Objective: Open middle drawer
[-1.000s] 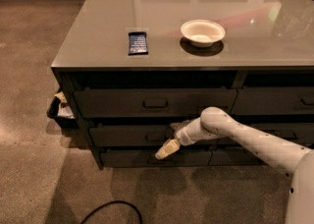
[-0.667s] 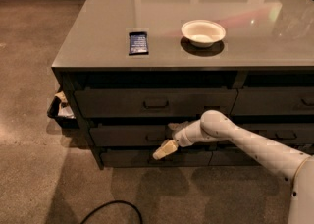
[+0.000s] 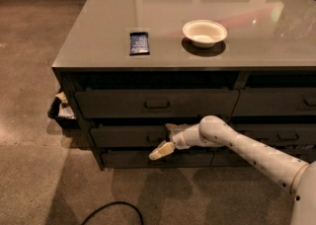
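The middle drawer (image 3: 123, 136) is a dark charcoal front in the left column of the cabinet, below the taller top drawer (image 3: 108, 103). Its front sits about level with the drawers around it. My gripper (image 3: 166, 139) is at the centre of this drawer front, where the handle lies, and hides only the right end of the handle. The fingers are spread apart, one pale fingertip (image 3: 162, 150) low and the other above the handle. The white arm (image 3: 247, 147) reaches in from the lower right.
A bottom drawer (image 3: 128, 159) lies under the gripper. On the grey countertop (image 3: 98, 46) are a white bowl (image 3: 204, 32) and a dark blue packet (image 3: 139, 43). A bin with rubbish (image 3: 61, 110) stands at the cabinet's left. A black cable (image 3: 113, 210) lies on the floor.
The gripper has shifted slightly to the left at the middle drawer's handle. The drawer front looks unchanged.
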Robot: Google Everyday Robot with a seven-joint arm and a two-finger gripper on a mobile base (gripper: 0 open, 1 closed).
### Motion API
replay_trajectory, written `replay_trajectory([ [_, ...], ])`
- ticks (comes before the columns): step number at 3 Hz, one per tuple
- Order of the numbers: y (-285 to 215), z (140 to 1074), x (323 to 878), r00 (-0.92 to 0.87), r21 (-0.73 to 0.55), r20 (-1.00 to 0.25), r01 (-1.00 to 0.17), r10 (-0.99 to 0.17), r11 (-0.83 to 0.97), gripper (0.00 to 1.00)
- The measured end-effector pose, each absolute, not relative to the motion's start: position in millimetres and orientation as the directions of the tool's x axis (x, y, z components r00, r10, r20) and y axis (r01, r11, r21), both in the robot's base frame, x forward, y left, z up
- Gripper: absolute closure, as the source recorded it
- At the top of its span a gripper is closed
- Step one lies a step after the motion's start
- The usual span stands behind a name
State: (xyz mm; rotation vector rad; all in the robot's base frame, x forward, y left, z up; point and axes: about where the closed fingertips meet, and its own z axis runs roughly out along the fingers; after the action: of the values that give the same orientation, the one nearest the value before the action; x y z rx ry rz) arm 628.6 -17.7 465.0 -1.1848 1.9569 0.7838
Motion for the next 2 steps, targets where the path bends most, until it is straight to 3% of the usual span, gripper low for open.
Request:
replay_trajectory([
  [2, -0.7, 468.4, 633.9, -0.287, 0.095, -0.838, -0.914, -0.464, 0.394, 0.0],
])
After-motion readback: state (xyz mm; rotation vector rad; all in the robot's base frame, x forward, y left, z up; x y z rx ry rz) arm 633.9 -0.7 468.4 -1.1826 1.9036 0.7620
